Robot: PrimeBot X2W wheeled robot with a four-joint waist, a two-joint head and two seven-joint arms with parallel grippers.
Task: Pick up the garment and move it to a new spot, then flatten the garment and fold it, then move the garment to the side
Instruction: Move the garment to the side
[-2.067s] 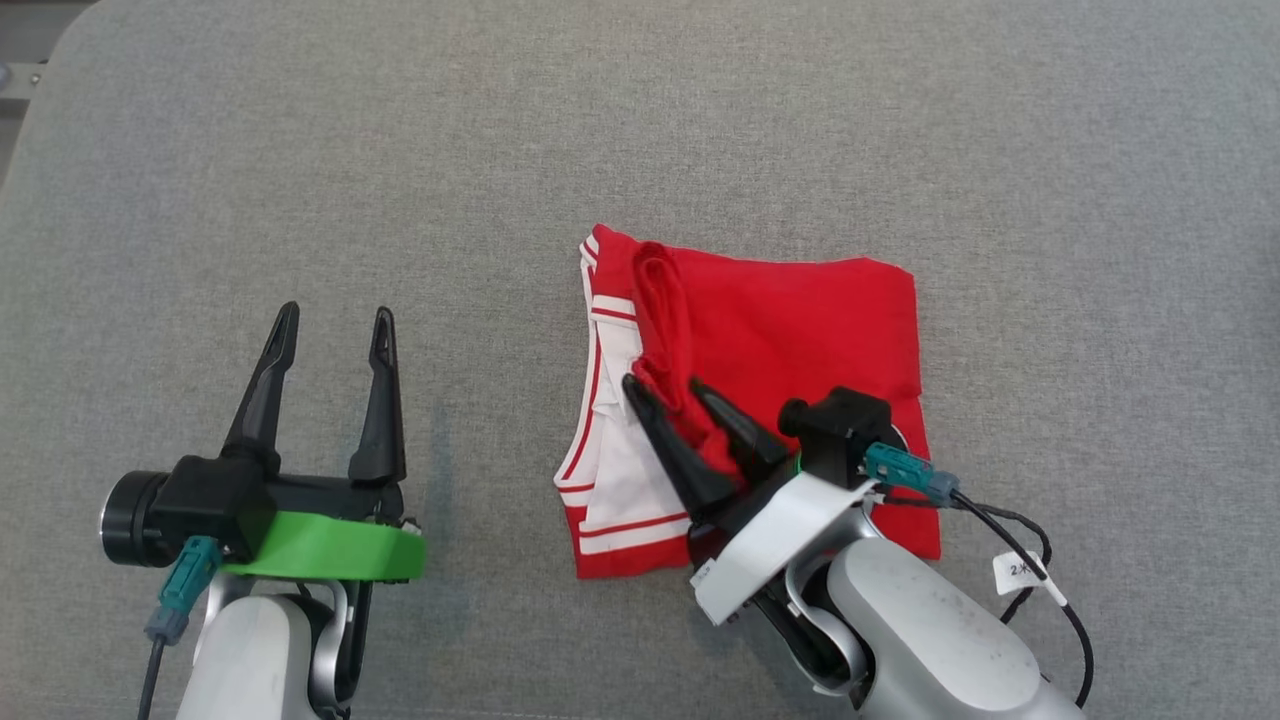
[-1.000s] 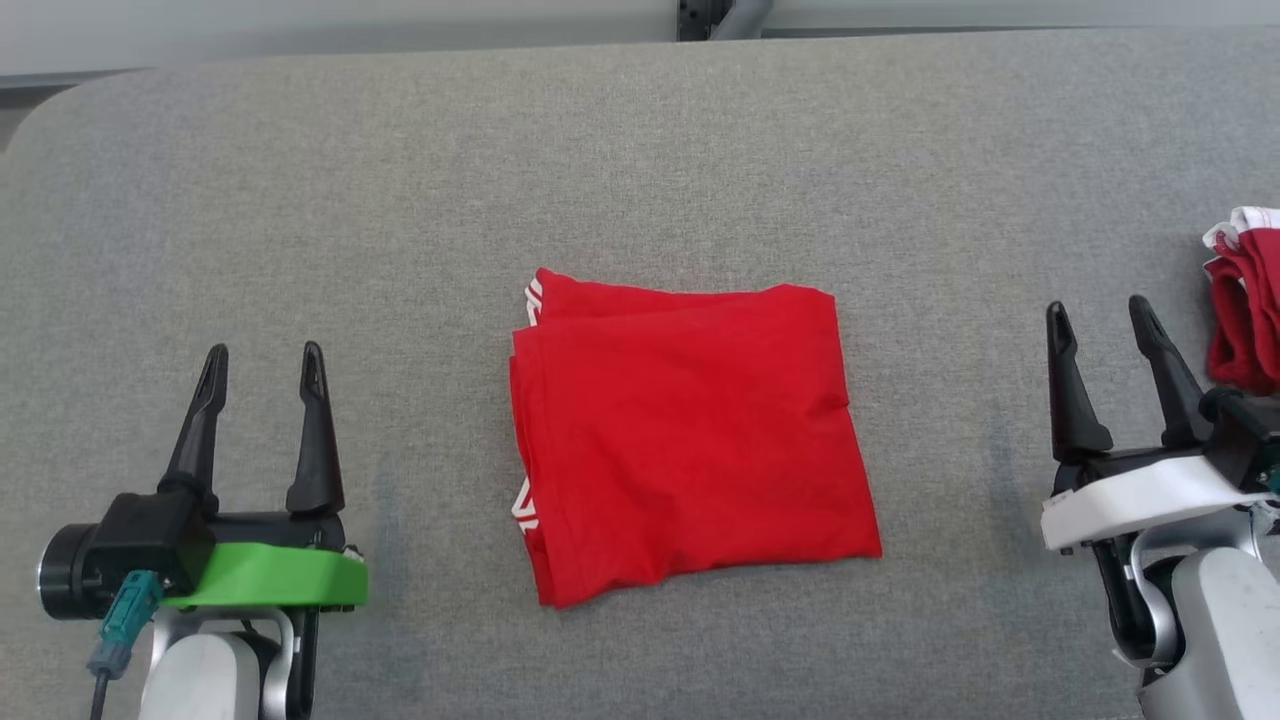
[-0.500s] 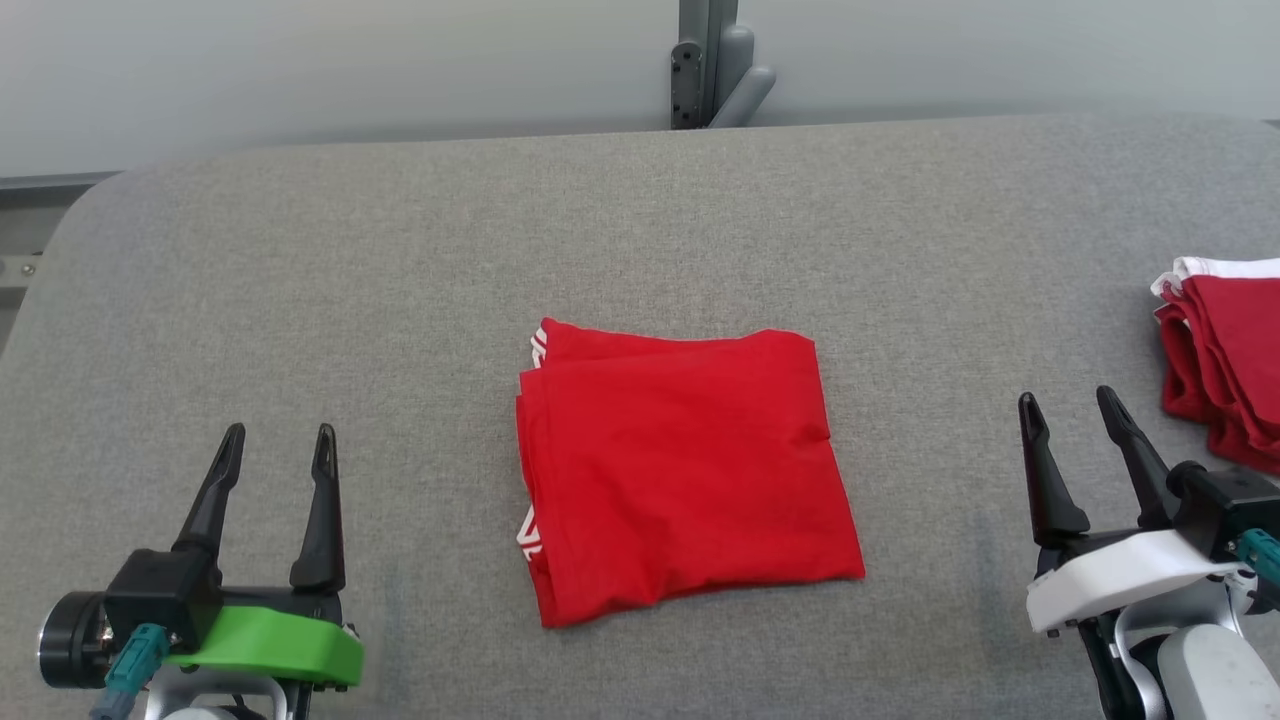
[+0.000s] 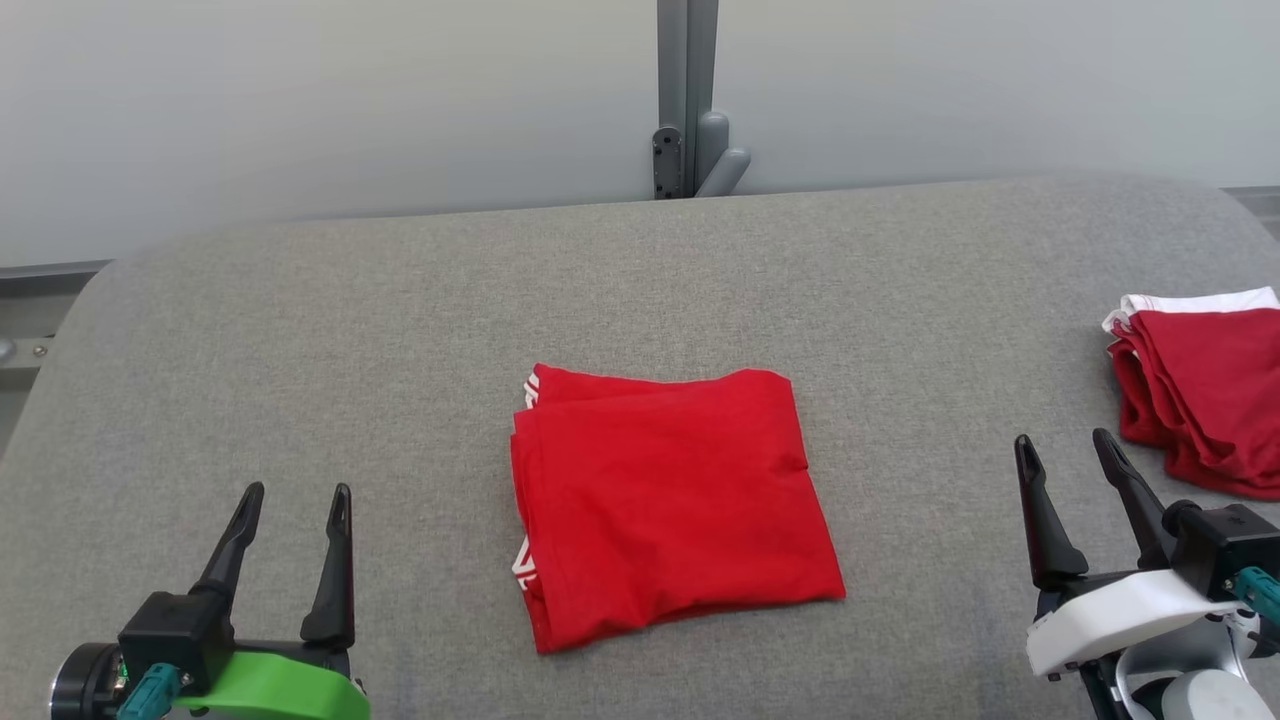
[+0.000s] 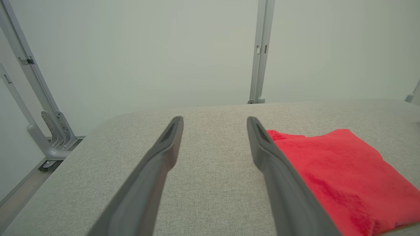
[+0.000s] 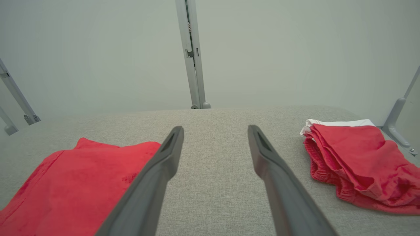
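Over grey surface (image 4: 400, 320), left tool (image 4: 298, 492) and right tool (image 4: 1061, 440) point forward, spread.

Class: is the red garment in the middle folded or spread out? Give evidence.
Folded. The red garment lies as a compact rectangle, with stacked edges and white trim showing at its left side.

- The folded garment (image 4: 670, 500) is lying on the table (image 4: 400, 330), between the left gripper (image 4: 298, 492) and the right gripper (image 4: 1061, 440).
- A second garment (image 4: 1200, 400) is lying at the table's right edge.
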